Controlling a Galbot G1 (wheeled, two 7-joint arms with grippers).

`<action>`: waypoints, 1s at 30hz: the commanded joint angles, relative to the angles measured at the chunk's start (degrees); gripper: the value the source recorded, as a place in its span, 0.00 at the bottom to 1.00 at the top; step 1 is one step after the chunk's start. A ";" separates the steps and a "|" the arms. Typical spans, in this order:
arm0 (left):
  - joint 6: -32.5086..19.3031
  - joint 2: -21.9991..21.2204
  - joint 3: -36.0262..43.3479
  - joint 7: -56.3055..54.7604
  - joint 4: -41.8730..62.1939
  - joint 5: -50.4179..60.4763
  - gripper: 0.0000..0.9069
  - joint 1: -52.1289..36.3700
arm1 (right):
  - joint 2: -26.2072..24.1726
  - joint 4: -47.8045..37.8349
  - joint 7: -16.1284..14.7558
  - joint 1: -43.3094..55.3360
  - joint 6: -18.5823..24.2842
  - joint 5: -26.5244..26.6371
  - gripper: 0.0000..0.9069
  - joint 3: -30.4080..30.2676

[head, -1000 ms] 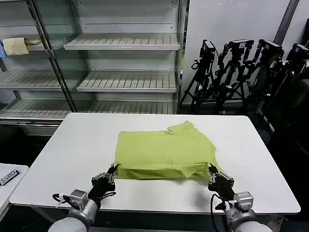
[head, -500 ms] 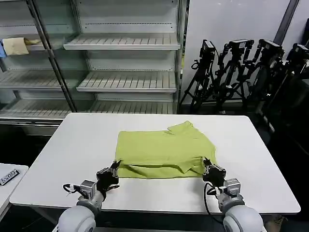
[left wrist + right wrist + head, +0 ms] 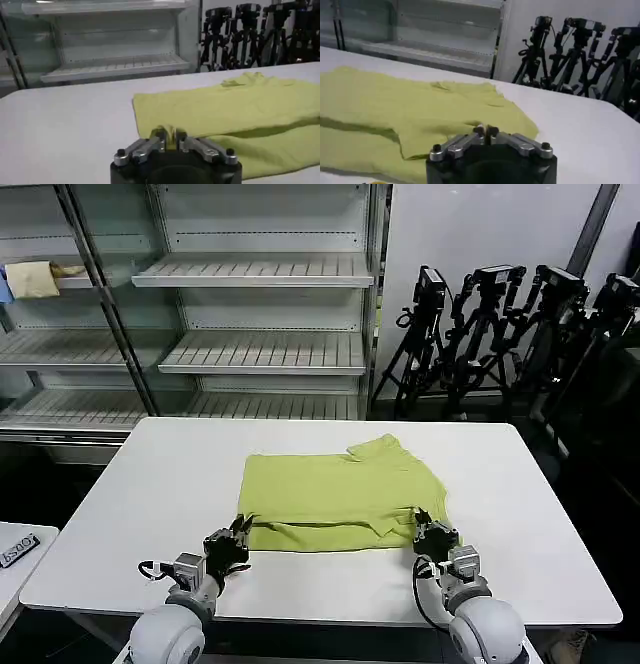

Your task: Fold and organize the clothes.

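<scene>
The clothes are one lime yellow-green T-shirt (image 3: 340,489) lying flat on the white table (image 3: 150,484), with a sleeve bunched at its far right corner. Its near hem is lifted off the table and rolled back over the body. My left gripper (image 3: 238,534) is at the near left corner, shut on a pinch of hem (image 3: 169,136). At the near right corner my right gripper (image 3: 422,522) is shut on the hem's edge, fingers nearly touching (image 3: 485,131). The shirt (image 3: 240,112) (image 3: 395,115) spreads out beyond both grippers. No printed graphic shows.
Bare tabletop runs left, right and behind the shirt. Glass-fronted metal shelving (image 3: 260,349) stands behind the table, with a pale yellow cloth (image 3: 32,279) on an upper left shelf. Black tripods (image 3: 500,334) crowd the back right. A small white side table (image 3: 15,549) sits at the near left.
Both grippers have moved away from the table's near edge toward the shirt's middle, carrying the near hem with them. The folded-over strip along the front has grown.
</scene>
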 commanded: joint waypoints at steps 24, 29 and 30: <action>0.99 -0.93 -1.88 -1.42 -1.11 -1.38 0.32 6.06 | -0.19 6.04 1.69 -12.50 -4.67 8.81 0.91 10.83; 0.55 -0.83 -1.23 -1.32 -0.16 -1.54 0.02 5.49 | -0.30 5.35 1.38 -11.37 -5.93 10.26 0.01 9.17; 0.57 -0.80 -1.13 -1.32 -0.08 -1.79 0.02 5.43 | -0.33 5.12 1.43 -11.02 -6.01 10.63 0.00 8.82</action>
